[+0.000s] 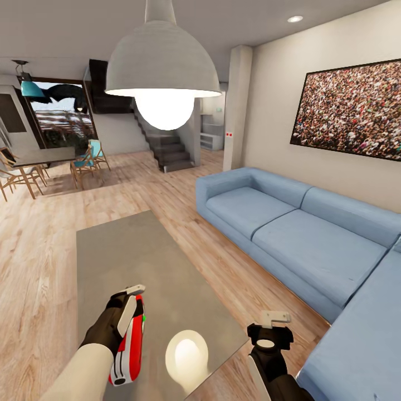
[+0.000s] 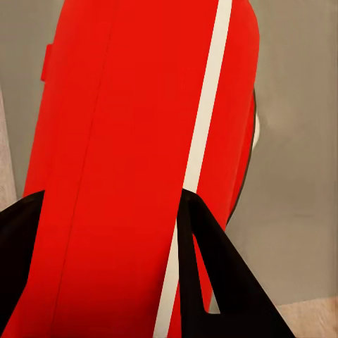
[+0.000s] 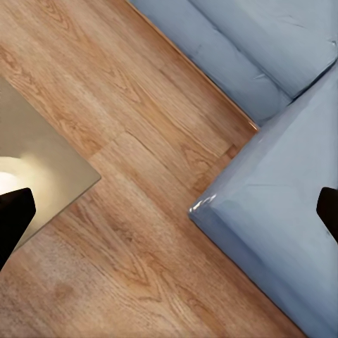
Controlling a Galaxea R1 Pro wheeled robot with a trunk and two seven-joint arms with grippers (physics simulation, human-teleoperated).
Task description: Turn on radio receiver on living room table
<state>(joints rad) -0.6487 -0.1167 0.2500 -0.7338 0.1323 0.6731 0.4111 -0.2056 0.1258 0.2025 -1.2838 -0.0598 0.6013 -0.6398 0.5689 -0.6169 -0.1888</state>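
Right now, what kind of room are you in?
A living room, it seems, open to a dining corner: a blue sofa along the wall, a large crowd photo above it, and a low grey table in front, where the left gripper is closed on the radio.

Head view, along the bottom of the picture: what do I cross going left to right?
Wood floor → left pincer shut on the radio receiver → lamp reflection on the table → right pincer, open, holding nothing → blue sofa.
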